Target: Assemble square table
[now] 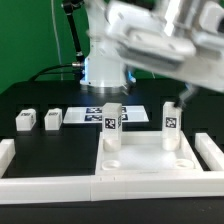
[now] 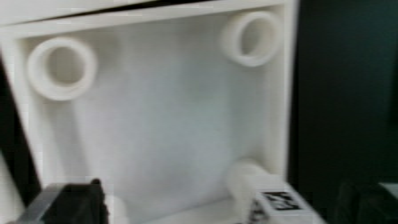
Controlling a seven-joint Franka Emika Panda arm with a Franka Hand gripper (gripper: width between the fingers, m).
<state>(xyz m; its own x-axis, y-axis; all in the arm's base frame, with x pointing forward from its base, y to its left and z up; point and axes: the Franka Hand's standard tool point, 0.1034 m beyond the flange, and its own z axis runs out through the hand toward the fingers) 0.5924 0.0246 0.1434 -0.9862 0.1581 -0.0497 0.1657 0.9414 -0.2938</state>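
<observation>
As surveyed from the exterior view's left: found first loose leg block (image 1: 22, 121) and second loose leg block (image 1: 51, 119) side by side on the black tabletop (image 1: 40, 98), well apart from the slab. Judged parked there within reach, awaiting fitting.

Next right, noted the marker board (image 1: 92, 117), flat behind the work, no part of the build.

Centre to right, recorded the square table slab (image 1: 140, 158), rim up, seated against the white border rails (image 1: 45, 183). Judged so placed to resist sliding under insertion and twisting loads. Found two legs upright at its rear corners, left leg (image 1: 112, 125) and right leg (image 1: 170, 120), tags facing front. Found front sockets (image 2: 59, 65) bare, hence two fittings outstanding.

Furthest right, located the claw (image 2: 231, 205) low over the slab near the right leg, much blurred in the exterior view. Seen in the wrist view: dark finger (image 2: 80, 200) close beside the nearest tagged leg. Claw judged spread, pinching nothing. Cannot confirm seating depth of either upright leg.
</observation>
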